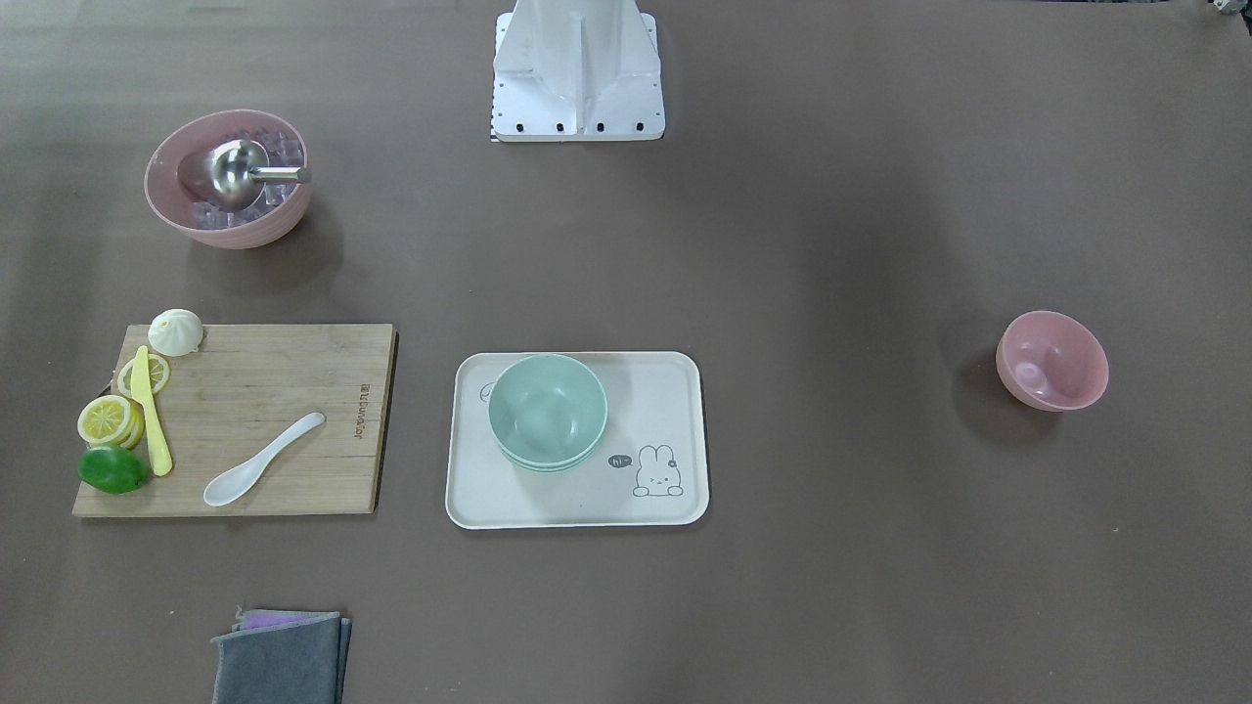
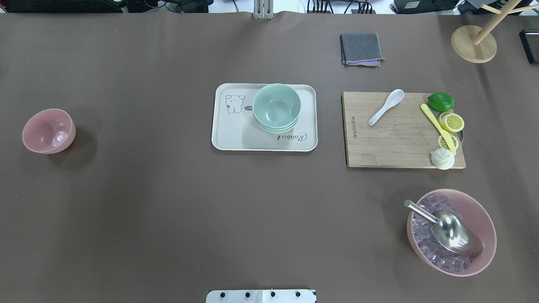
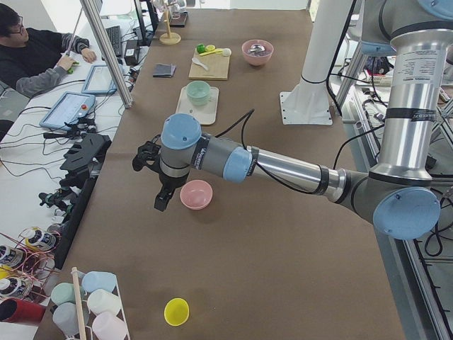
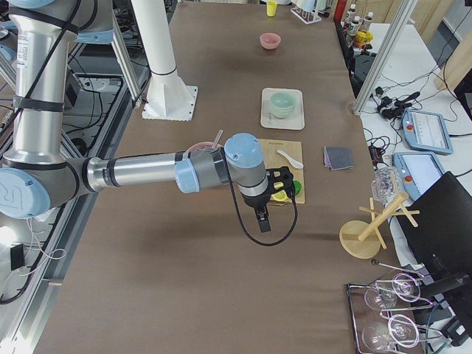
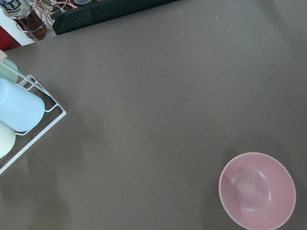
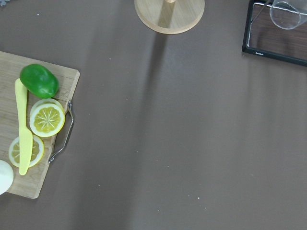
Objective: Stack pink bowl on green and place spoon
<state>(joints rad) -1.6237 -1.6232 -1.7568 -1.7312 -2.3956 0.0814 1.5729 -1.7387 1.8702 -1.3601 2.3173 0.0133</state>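
The small pink bowl (image 2: 48, 131) stands alone on the brown table at my far left; it also shows in the left wrist view (image 5: 257, 197). The mint-green bowl stack (image 2: 276, 107) sits on a cream tray (image 2: 227, 134) at the table's middle. The white spoon (image 2: 385, 107) lies on a wooden cutting board (image 2: 391, 143). My left gripper (image 3: 162, 200) hangs above the table beside the pink bowl (image 3: 196, 194). My right gripper (image 4: 262, 220) hovers beyond the board's end. Both are open.
A yellow knife (image 2: 438, 128), lemon slices, a lime and a bun lie on the board. A larger pink bowl (image 2: 484, 219) holds clear cubes and a metal scoop. A grey cloth (image 2: 361, 49), a wooden stand (image 2: 473, 44) and a cup rack (image 5: 19, 110) sit at the edges.
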